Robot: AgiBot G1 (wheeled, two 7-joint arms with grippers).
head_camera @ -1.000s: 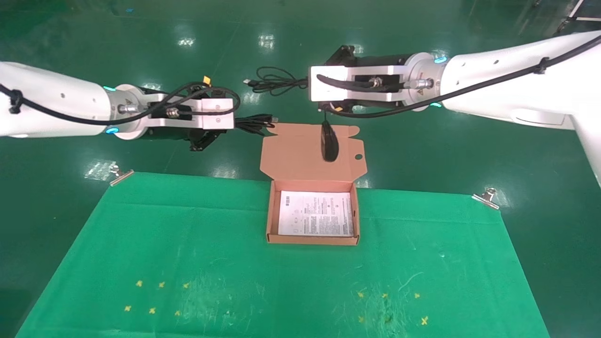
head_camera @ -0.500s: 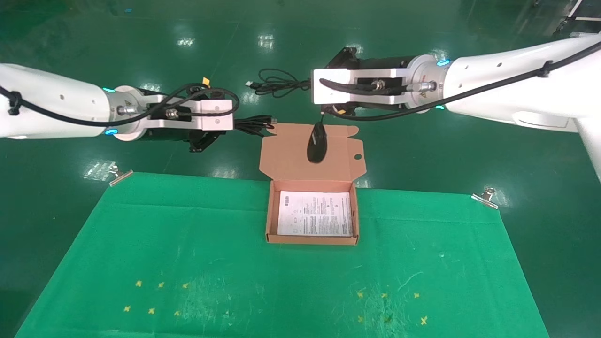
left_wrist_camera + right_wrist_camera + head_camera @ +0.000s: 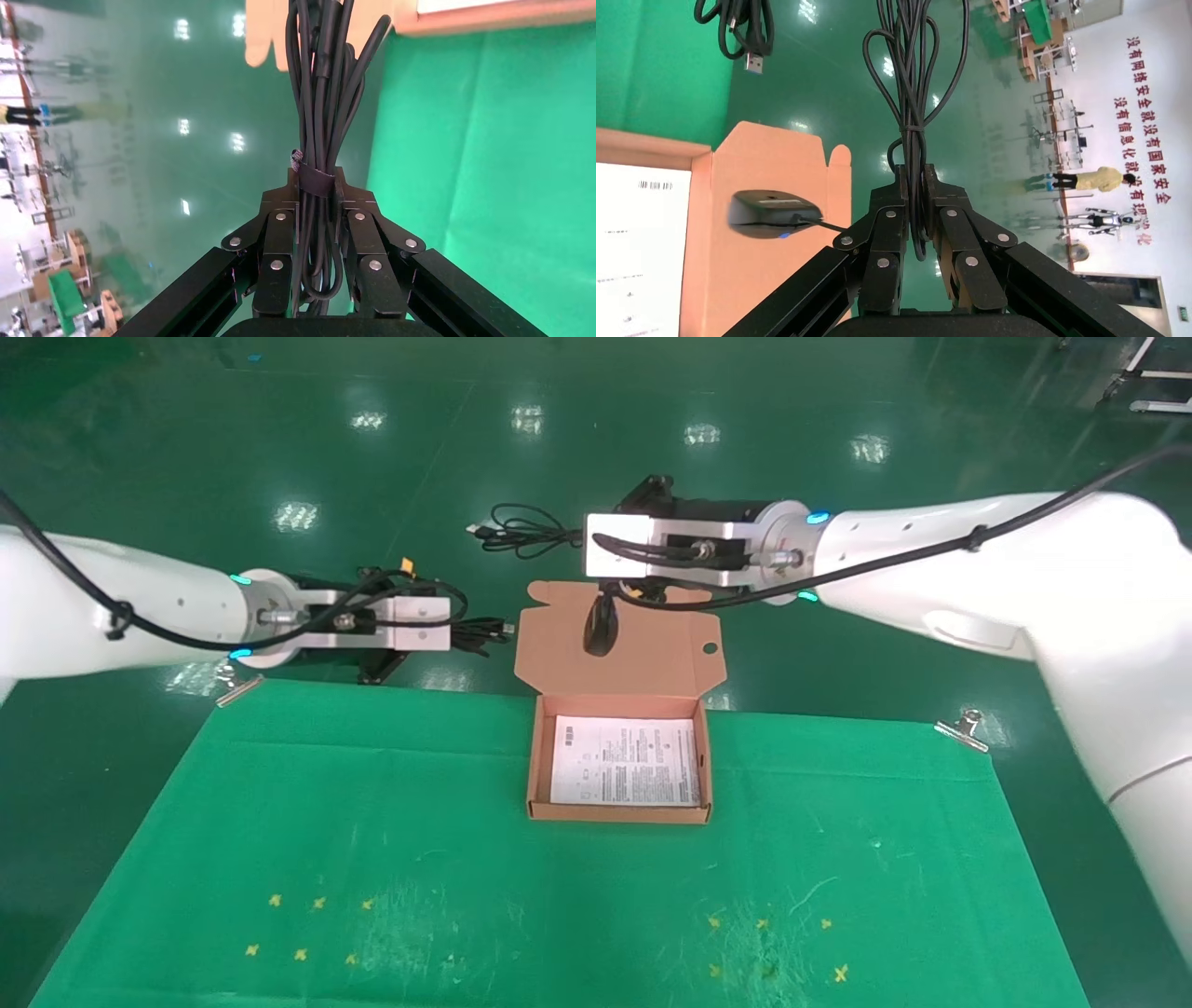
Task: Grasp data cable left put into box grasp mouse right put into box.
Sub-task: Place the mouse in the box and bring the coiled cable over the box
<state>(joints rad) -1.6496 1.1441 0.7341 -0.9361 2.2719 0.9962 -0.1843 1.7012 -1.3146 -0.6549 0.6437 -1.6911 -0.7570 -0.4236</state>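
Both loads are carried beyond the box [image 3: 618, 810]. Your left claw [image 3: 318, 210] is clamped on the data cable [image 3: 327, 105] at its banded middle; the stiff bundle juts toward the lid. Your right claw [image 3: 916, 203] pinches the mouse's thin cord [image 3: 914, 84], so the light mouse [image 3: 600, 625] dangles over the open lid and may swing. The box holds only a printed leaflet [image 3: 626, 760].

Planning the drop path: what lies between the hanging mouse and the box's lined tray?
Only the open lid. In the head view the mouse dangles before it, beyond the tray and its leaflet.
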